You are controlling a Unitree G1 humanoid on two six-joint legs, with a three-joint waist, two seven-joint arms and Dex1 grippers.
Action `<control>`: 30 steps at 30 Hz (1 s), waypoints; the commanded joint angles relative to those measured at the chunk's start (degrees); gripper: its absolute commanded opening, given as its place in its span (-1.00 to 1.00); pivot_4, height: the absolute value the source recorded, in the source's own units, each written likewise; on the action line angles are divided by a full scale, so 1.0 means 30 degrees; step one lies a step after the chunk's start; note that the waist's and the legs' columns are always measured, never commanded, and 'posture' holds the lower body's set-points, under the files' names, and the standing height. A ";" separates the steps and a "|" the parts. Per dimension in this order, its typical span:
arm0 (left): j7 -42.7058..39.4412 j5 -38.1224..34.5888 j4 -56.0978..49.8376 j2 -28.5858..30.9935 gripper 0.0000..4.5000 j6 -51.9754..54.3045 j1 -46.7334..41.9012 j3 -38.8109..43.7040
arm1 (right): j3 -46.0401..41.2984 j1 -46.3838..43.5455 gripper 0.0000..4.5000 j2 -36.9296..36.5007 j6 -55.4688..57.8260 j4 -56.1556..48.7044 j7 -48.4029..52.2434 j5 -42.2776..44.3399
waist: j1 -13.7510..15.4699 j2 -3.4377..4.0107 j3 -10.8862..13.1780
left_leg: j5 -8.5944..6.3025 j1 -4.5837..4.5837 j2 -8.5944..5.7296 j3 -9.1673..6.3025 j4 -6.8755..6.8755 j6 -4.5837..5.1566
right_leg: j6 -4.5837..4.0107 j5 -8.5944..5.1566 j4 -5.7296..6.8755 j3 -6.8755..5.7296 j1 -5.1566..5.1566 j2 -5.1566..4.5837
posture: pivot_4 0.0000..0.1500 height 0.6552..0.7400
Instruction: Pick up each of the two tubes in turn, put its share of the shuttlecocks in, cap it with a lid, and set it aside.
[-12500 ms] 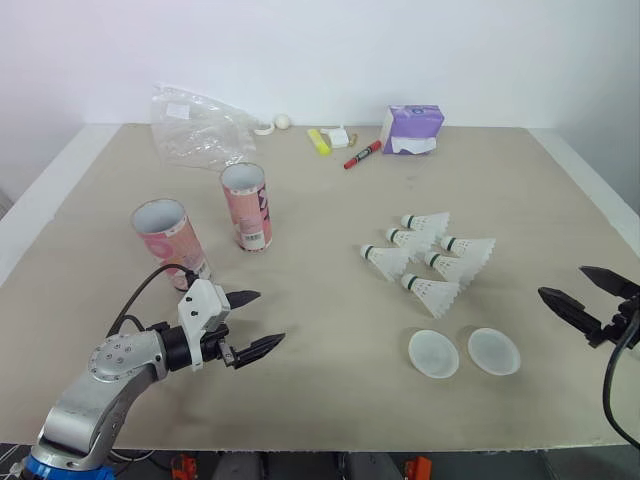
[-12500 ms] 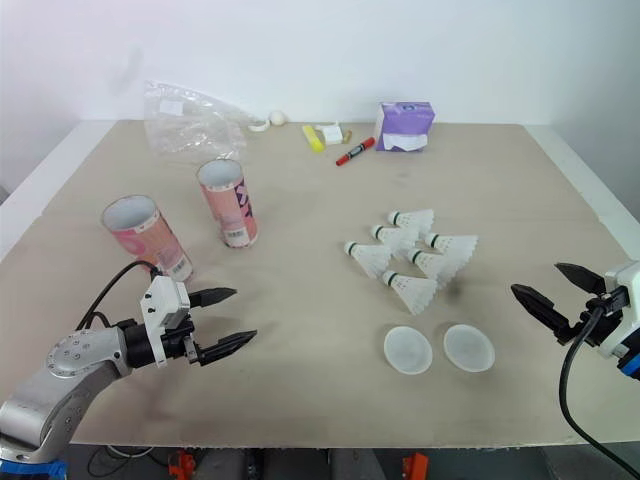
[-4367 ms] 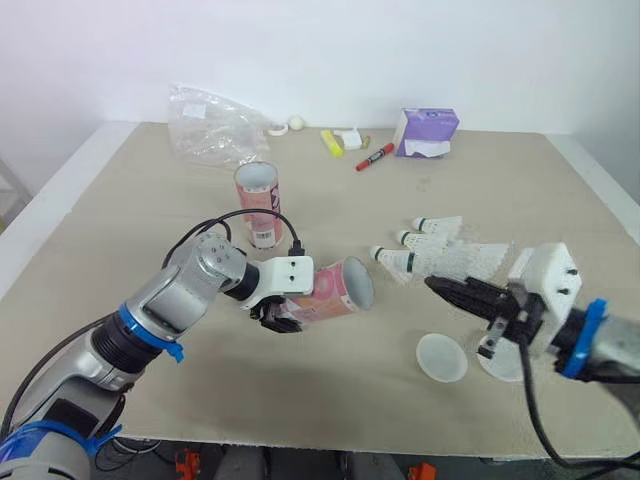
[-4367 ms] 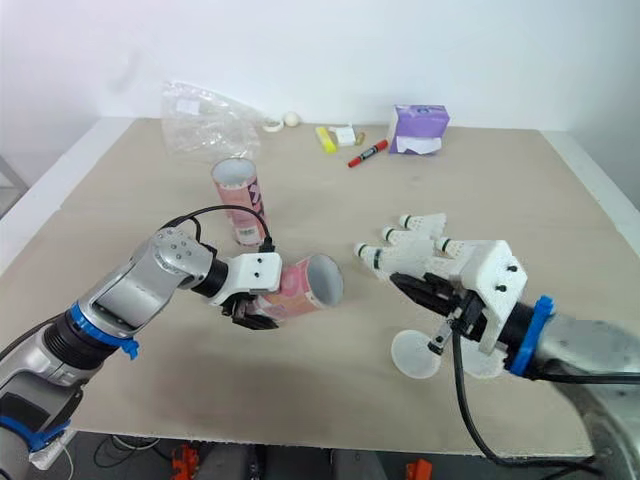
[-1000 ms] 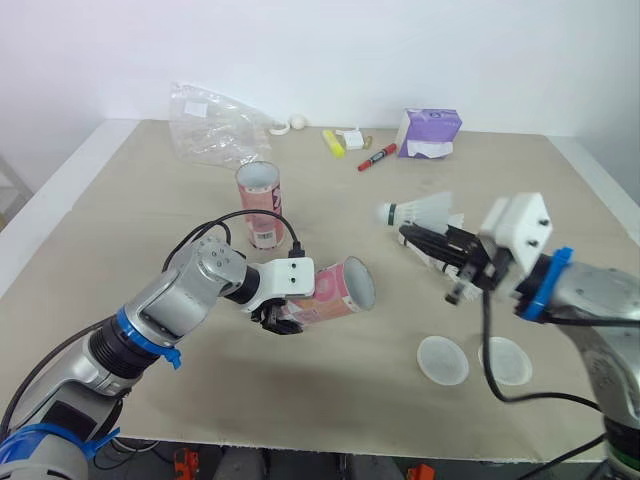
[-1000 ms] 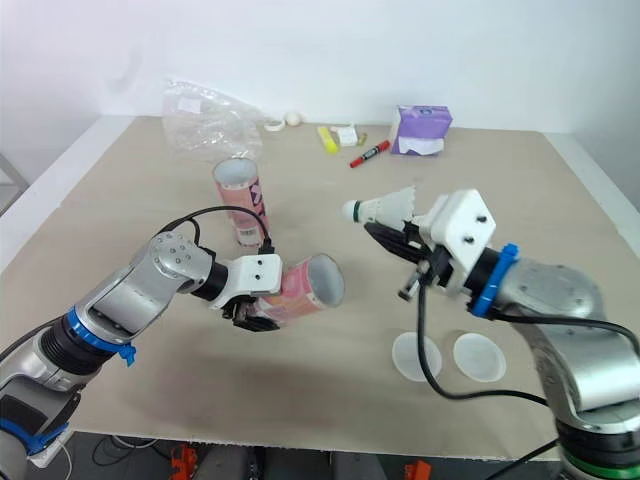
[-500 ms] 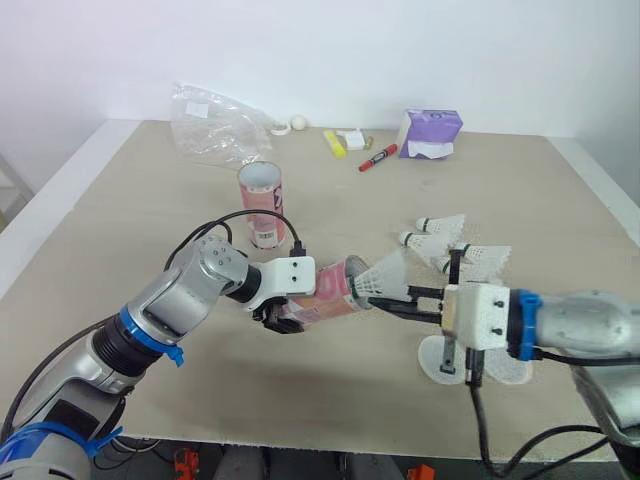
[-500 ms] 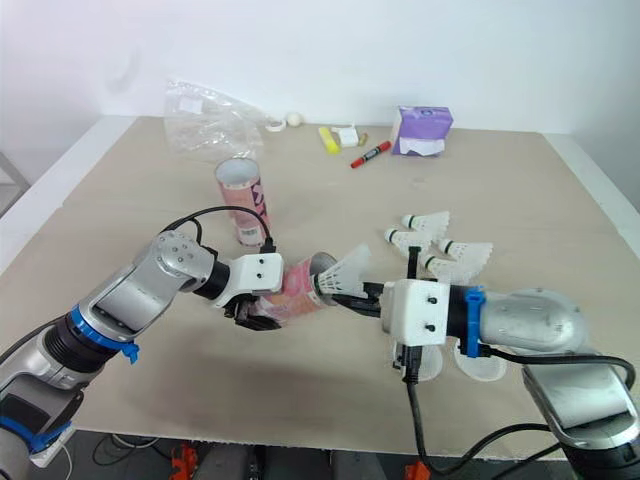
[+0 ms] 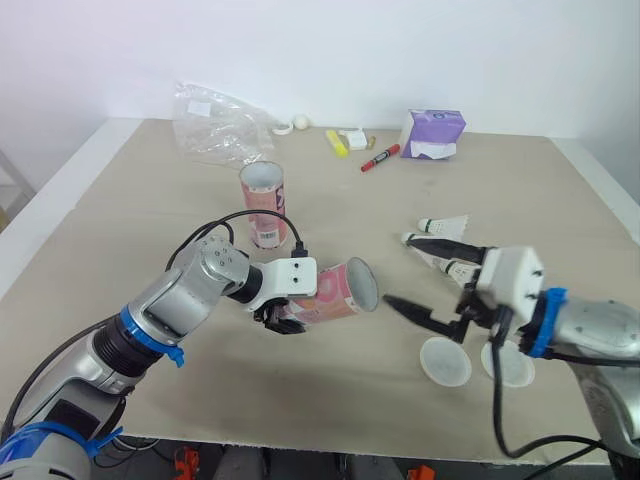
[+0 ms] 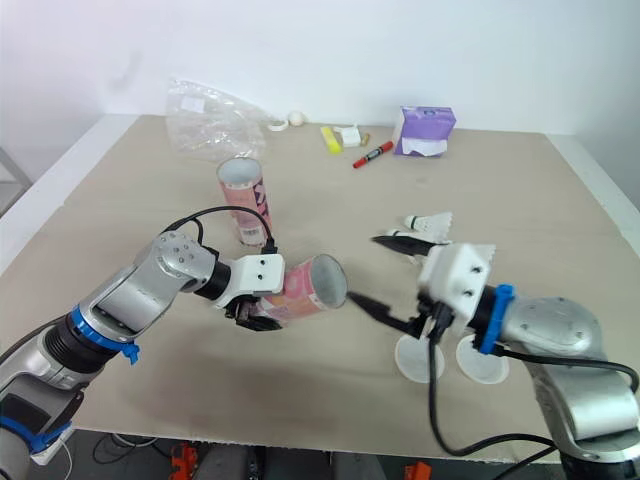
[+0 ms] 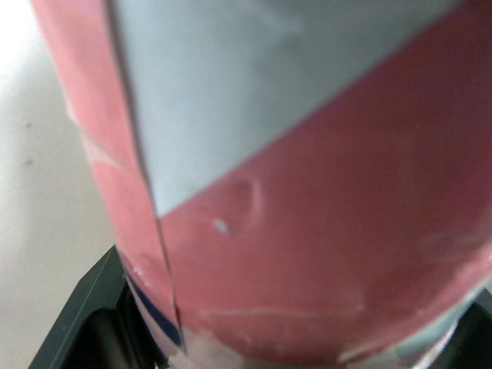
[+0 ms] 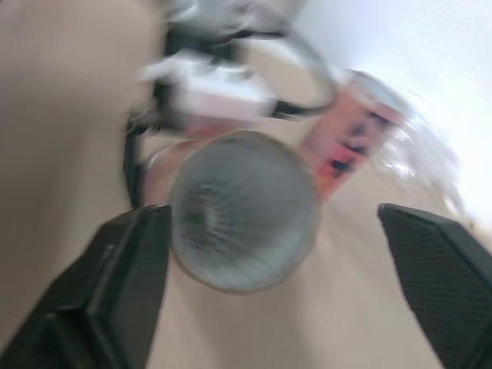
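My left gripper [image 9: 276, 317] is clamped round the closed end of the pink tube [image 9: 335, 293]. I hold it on its side just above the table [image 9: 520, 190], a little tilted, with its open mouth turned toward my right arm. In my left wrist view the tube's pink wall sits tight between my two black fingers [image 11: 81, 319], touching both. My left arm is bent at the elbow and reaches in across the front of the table, the wrist turned so the tube points to my right. My right gripper [image 10: 370, 270] has nothing in it and its fingers are spread wide. The lower finger's tip hangs just off the tube's mouth, near it but apart from the rim. Looking along those fingers, the round mouth lies between them, and the ribbed skirt of a shuttlecock [image 12: 238, 211] shows inside the tube. My right forearm lies low and level, pointing at the mouth, above two round lids [image 9: 444, 360] lying flat on the table. Loose shuttlecocks [image 9: 444, 226] lie just behind that gripper. The second tube [image 9: 262, 203] stands upright, well behind the held one.
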 commanded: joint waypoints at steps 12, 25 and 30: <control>0.0024 0.0264 0.0695 -0.0049 0.43 -0.0109 0.0017 -0.0492 | -0.5077 0.2860 0.98 0.1792 0.5290 0.3007 -0.5606 0.1243 | -0.0067 0.0046 -0.0027 | 0.0004 0.0031 -0.0005 0.0018 -0.0008 0.0006 | 0.0003 0.0007 0.0003 0.0027 0.0006 0.0000 | 1.00 1.00; 0.0133 0.0338 0.0688 -0.0021 0.43 -0.0064 0.0089 -0.0458 | -0.3701 0.1890 0.98 0.3719 0.6473 0.4434 -0.6795 0.1863 | -0.0068 0.0060 -0.0028 | 0.0005 0.0027 -0.0011 0.0009 -0.0017 0.0008 | 0.0006 0.0004 0.0001 0.0030 0.0007 0.0003 | 1.00 1.00; 0.0175 0.0351 0.0661 -0.0035 0.43 -0.0004 0.0052 -0.0436 | -0.2889 0.0621 0.98 0.4512 0.6081 0.5925 -0.7045 0.1733 | -0.0071 0.0086 -0.0026 | 0.0005 0.0025 -0.0015 0.0009 -0.0017 0.0009 | 0.0005 0.0005 0.0000 0.0031 0.0005 0.0002 | 1.00 1.00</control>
